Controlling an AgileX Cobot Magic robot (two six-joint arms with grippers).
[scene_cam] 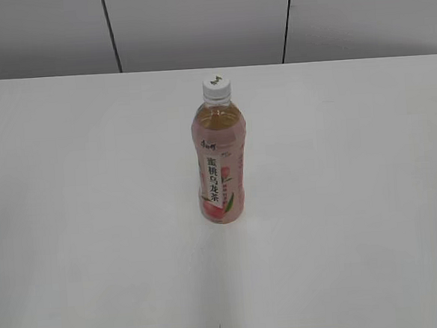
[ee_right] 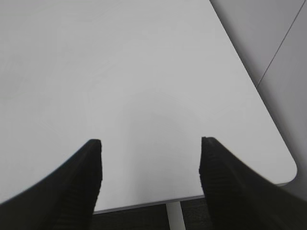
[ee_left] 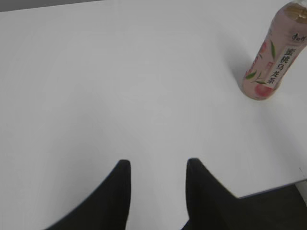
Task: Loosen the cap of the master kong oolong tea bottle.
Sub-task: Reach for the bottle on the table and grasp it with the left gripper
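Bottle (scene_cam: 220,164) of master kong oolong tea stands upright mid-surface (scene_cam: 72,219), white cap (scene_cam: 217,88) on and untouched. Left pincer (ee_left: 156,179) open, empty, high over the surface, bottle well off to its upper right. Right pincer (ee_right: 149,163) wide open near the surface's edge, no bottle in its view. Looks like approach hasn't started; next, one pincer should steady the body, the other close on the cap.

The cap (scene_cam: 217,88) is white with a small dark-green mark on top. The bottle (scene_cam: 220,160) shows amber tea above a pink peach label with a white strip of dark characters. The table (scene_cam: 80,219) is plain white; both grippers' fingers (ee_left: 117,191) (ee_right: 81,177) are black.
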